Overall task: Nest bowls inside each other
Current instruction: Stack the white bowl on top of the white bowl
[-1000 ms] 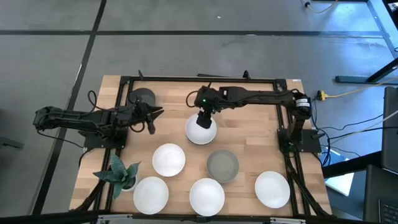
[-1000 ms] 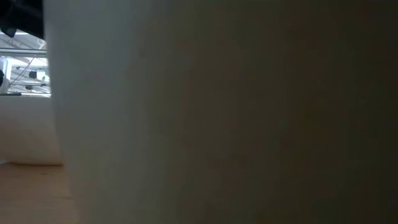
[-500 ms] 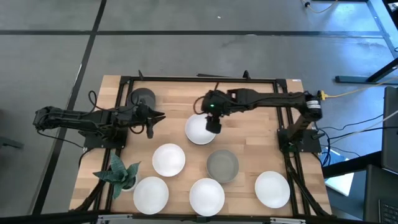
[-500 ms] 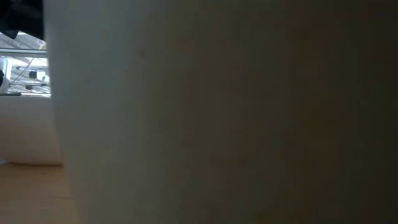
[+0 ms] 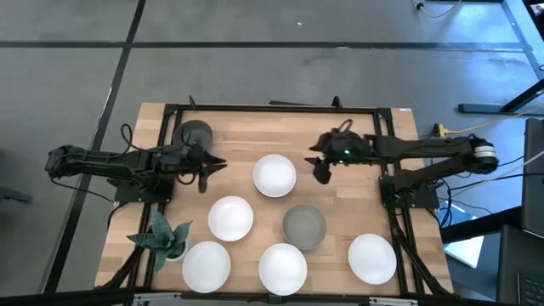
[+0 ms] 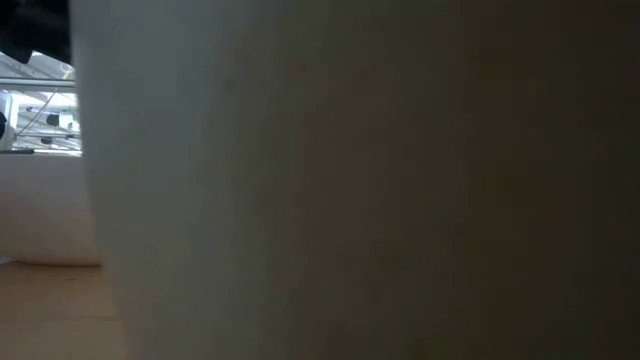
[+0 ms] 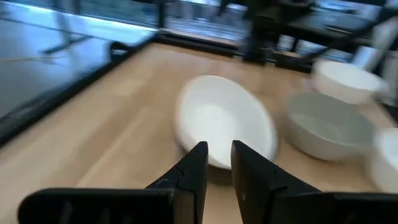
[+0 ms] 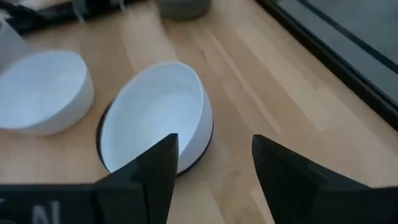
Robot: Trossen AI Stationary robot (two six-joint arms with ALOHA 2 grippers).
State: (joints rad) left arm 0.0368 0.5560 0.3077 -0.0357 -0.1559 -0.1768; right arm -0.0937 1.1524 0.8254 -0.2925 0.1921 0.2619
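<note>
Desk (image 5: pixel 340 204): wooden top with a black frame, seen from above.

Bowls, seven in view:
- White bowl (image 5: pixel 274 175) near the middle of the desk, toward the far edge. The right wrist view shows it sitting inside a black bowl (image 8: pixel 205 146), only a dark rim showing round its base.
- White bowl (image 5: pixel 230 218) nearer the front, left of centre.
- Grey bowl (image 5: pixel 304 226) just right of that one, apart from it.
- Three white bowls along the front edge: one by the left corner (image 5: pixel 206 265), one at the middle (image 5: pixel 282 269), one toward the right corner (image 5: pixel 372 258).
- Dark grey bowl (image 5: pixel 193 133) at the far left corner.

Plant (image 5: pixel 161 235): green, spiky leaves, at the front left edge, just beside the left front bowl.

Left gripper (image 5: pixel 204 164): over the left part of the desk, near the dark grey bowl, pointing at the nested pair. Fingers (image 7: pixel 198 168) nearly pressed together, a narrow gap between them, holding nothing.

Right gripper (image 5: pixel 320 170): just right of the nested pair, clear of it. Fingers (image 8: pixel 155 168) half open, holding nothing.

Low view: blocked almost wholly by the side of a white bowl (image 6: pixel 300 180) close to the lens; another white bowl (image 6: pixel 45 215) shows at the left.
</note>
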